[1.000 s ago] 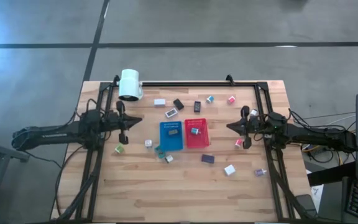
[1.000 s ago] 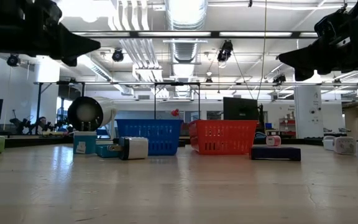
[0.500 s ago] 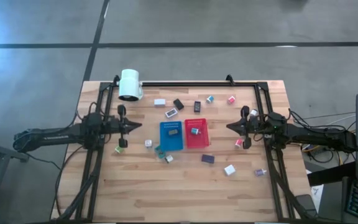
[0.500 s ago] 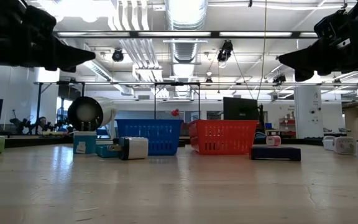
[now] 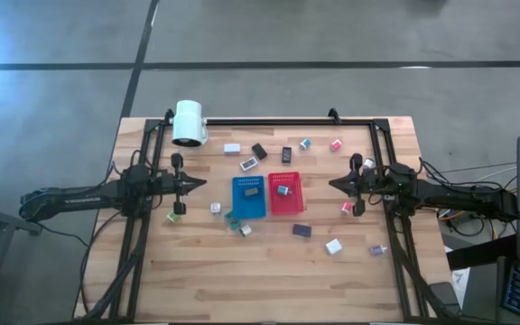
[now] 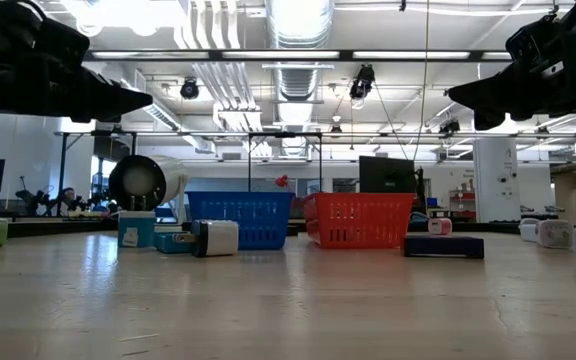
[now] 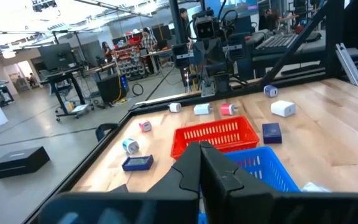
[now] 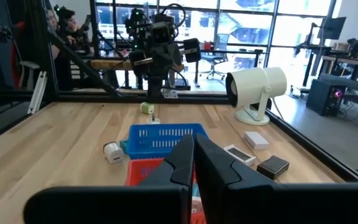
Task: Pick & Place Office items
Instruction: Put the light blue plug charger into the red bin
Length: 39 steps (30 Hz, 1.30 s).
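Observation:
Small office items lie scattered on the wooden table: a white block [image 5: 232,148], a black one [image 5: 259,151], a pink-red one [image 5: 336,144], a green one [image 5: 174,217], a dark blue one [image 5: 301,230] and several more. One item [image 5: 252,191] lies in the blue tray [image 5: 249,208], another [image 5: 283,190] in the red tray [image 5: 285,206]. My left gripper [image 5: 203,183] hovers shut and level, left of the trays, with nothing in it [image 7: 199,146]. My right gripper [image 5: 332,184] hovers shut and level on their right, likewise holding nothing [image 8: 193,140].
A big white lamp head [image 5: 189,123] stands at the table's far left corner. A black frame [image 5: 269,121] runs along the far edge and down both sides. Bare wood [image 5: 260,280] stretches along the near side.
My left gripper has come down a little above the table and shifted slightly toward the near edge, staying shut. No item has moved.

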Motion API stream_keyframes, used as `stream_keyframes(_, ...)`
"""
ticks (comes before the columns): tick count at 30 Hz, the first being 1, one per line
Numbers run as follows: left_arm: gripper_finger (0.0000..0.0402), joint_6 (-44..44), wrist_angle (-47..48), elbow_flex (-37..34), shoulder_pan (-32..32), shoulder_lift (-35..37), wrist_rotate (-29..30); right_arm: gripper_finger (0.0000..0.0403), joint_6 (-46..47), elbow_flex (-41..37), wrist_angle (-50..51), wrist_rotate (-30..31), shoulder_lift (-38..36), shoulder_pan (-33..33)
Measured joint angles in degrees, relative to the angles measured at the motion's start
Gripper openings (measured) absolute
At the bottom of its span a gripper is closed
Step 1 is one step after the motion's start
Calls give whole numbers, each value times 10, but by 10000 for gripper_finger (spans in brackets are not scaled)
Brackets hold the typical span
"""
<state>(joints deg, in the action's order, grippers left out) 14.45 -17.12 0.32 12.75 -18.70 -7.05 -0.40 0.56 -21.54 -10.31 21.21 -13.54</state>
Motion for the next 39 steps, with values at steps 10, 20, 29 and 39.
stream_keyframes(10, 5, -1, -3, 0, 0, 0, 0, 8, -3, 0, 0, 0, 0, 0)
stream_keyframes(20, 5, -1, -4, 0, 0, 0, 2, 8, 23, 0, -3, 8, 0, 0)
stream_keyframes(29, 5, -1, -4, 0, 0, 0, 1, 8, 59, 17, 11, 31, 0, 1)
stream_keyframes(39, 5, -8, 15, 0, 0, 0, 7, 8, 96, 212, 374, 81, 58, 38)
